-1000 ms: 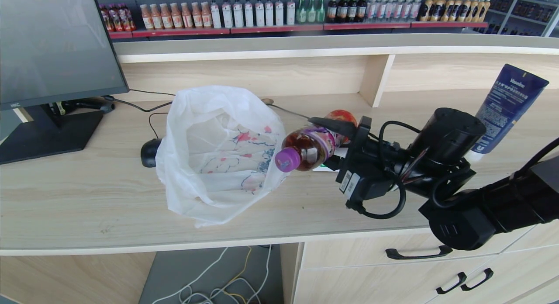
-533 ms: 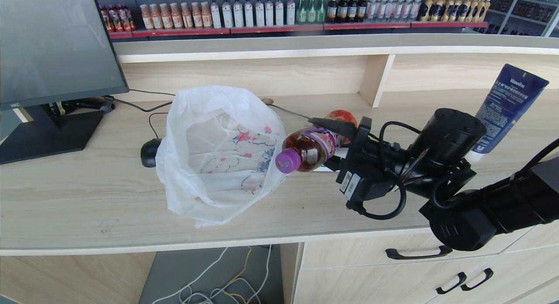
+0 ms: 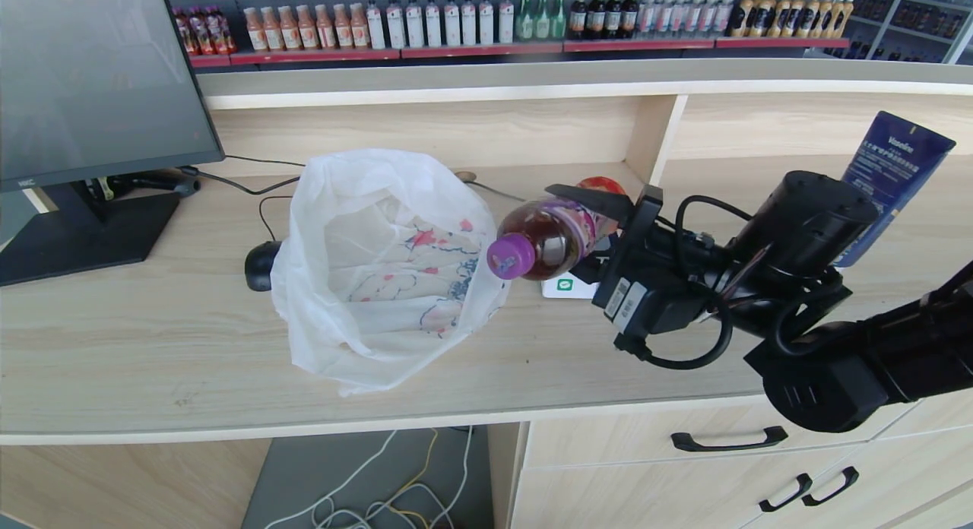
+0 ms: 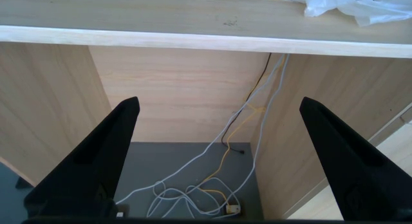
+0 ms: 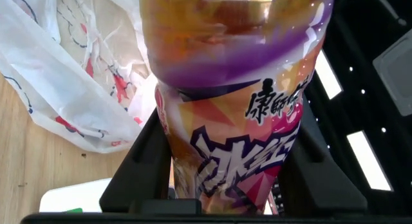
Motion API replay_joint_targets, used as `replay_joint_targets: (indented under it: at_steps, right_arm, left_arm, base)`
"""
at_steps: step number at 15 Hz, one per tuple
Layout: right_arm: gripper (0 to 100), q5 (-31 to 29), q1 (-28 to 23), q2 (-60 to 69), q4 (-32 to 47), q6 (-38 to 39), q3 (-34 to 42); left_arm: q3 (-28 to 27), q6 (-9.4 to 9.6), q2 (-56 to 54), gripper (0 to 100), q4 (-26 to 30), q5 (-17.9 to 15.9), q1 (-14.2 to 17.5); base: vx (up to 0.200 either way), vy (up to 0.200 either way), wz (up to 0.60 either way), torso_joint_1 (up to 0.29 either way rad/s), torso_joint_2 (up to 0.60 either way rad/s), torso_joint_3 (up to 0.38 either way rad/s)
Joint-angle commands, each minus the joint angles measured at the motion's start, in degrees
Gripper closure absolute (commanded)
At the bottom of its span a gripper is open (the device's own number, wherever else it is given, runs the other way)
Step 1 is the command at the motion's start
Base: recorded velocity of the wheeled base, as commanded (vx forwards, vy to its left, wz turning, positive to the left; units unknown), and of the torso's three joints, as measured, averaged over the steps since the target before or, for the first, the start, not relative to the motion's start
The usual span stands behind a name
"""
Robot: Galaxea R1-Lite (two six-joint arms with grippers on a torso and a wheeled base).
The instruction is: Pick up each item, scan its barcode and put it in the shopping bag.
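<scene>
**Right hand clamped on bottle beside bag**

I see the right hand (image 3: 585,236) closed around a clear plastic bottle of amber drink with purple cap (image 3: 541,239). It is held sideways in the air, cap near the rim of the open white plastic shopping bag (image 3: 380,263). The arm stretches across the pale wooden bench (image 3: 152,324). The left hand (image 4: 219,153) hangs below the bench edge, spread wide, empty.

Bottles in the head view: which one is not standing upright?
The purple-capped tea bottle, held sideways in the right claw beside the shopping bag. The bottles on the far shelf all stand upright.
</scene>
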State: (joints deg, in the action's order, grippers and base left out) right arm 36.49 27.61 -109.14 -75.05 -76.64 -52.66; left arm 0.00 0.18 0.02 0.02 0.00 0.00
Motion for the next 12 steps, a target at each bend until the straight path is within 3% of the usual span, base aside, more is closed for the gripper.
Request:
replay_joint_targets:
  at_steps: [1, 4, 8, 12]
  right_arm:
    - [100, -0.01, 0.16, 2.79, -0.01, 0.97, 0.10]
    - [100, -0.63, 1.22, 3.85, 0.07, 3.52, -0.07]
    - [100, -8.27, 6.84, 4.82, -0.10, 10.90, -2.88]
    - [100, -13.02, 7.37, 4.90, -3.09, 21.01, -3.24]
  left_arm:
    - [0.00, -0.01, 0.06, 0, 0.06, 0.00, 0.00]
    - [0.00, -0.01, 0.06, 0, 0.06, 0.00, 0.00]
    - [0.00, -0.01, -0.02, 0, 0.06, 0.00, 0.00]
    - [0.00, -0.01, -0.02, 0, -0.02, 0.00, 0.00]
  base:
    - [0.000, 0.000, 0.00, 0.000, 0.00, 0.000]
    - [0.000, 0.000, 0.00, 0.000, 0.00, 0.000]
    - [0.000, 0.000, 0.00, 0.000, 0.00, 0.000]
    - [0.000, 0.000, 0.00, 0.000, 0.00, 0.000]
